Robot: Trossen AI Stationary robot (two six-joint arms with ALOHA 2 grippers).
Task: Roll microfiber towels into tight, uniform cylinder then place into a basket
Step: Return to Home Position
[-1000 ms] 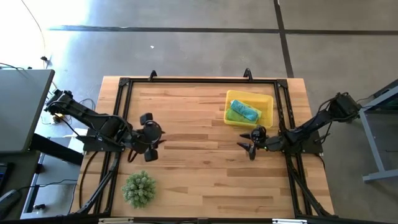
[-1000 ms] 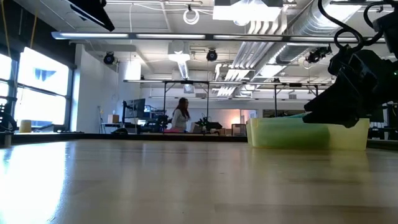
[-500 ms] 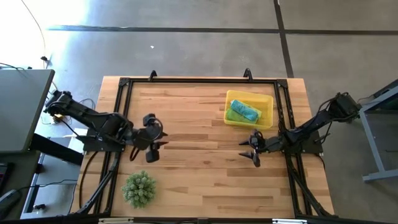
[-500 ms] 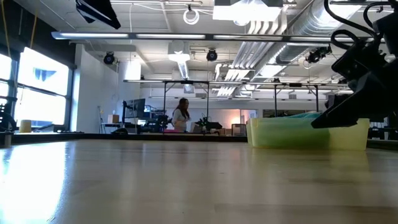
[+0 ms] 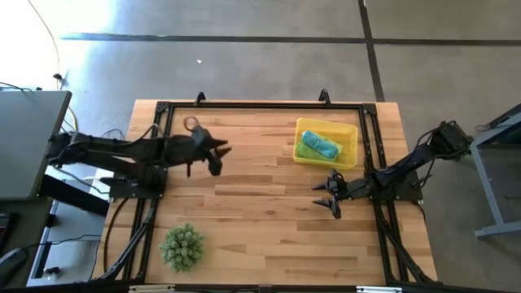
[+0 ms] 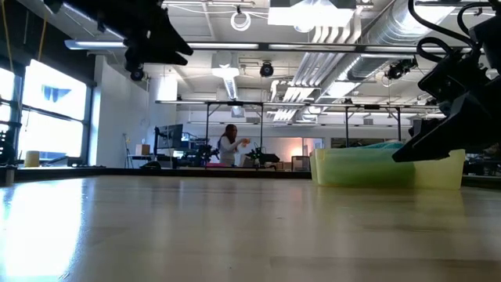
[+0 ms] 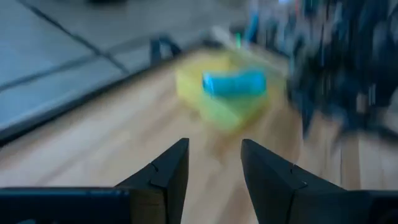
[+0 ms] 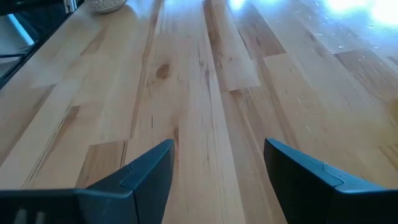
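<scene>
Two claws gape empty; left gripper [image 7: 214, 144] has swung out, right gripper [image 8: 217, 146] waits. We think the basket [image 5: 352, 129] holds all towels [image 5: 319, 146].

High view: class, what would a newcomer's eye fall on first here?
The shallow translucent yellow plastic basket, upper right on the table, stands out, with a rolled teal-blue towel and lime-green towel inside. A spiky green ball-shaped plant sits at the lower left. The left pincer and right pincer hang open and empty over bare wood.
</scene>
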